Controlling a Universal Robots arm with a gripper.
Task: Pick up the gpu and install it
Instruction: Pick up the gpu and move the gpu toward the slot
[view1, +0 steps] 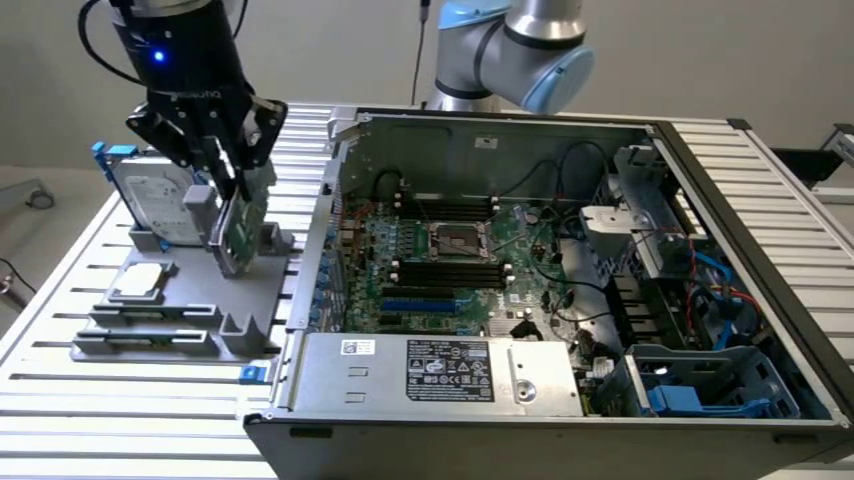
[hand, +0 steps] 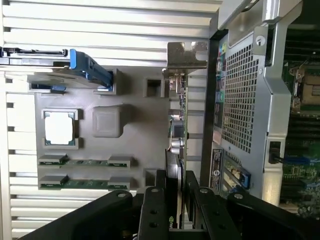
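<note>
Gpu (view1: 236, 232) upright in the jaws' tight grip at grey holder (view1: 200, 287), beside open case (view1: 494, 135).

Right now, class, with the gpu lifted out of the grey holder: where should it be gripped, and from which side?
Take the gpu by its free top edge, coming down from above and clamping its two flat faces. It hangs upright and thin in the jaws, out of the grey holder, lower edge free.

Hard drive (view1: 144, 192), processor (view1: 143, 281) (grey tray (view1: 200, 287))
</note>
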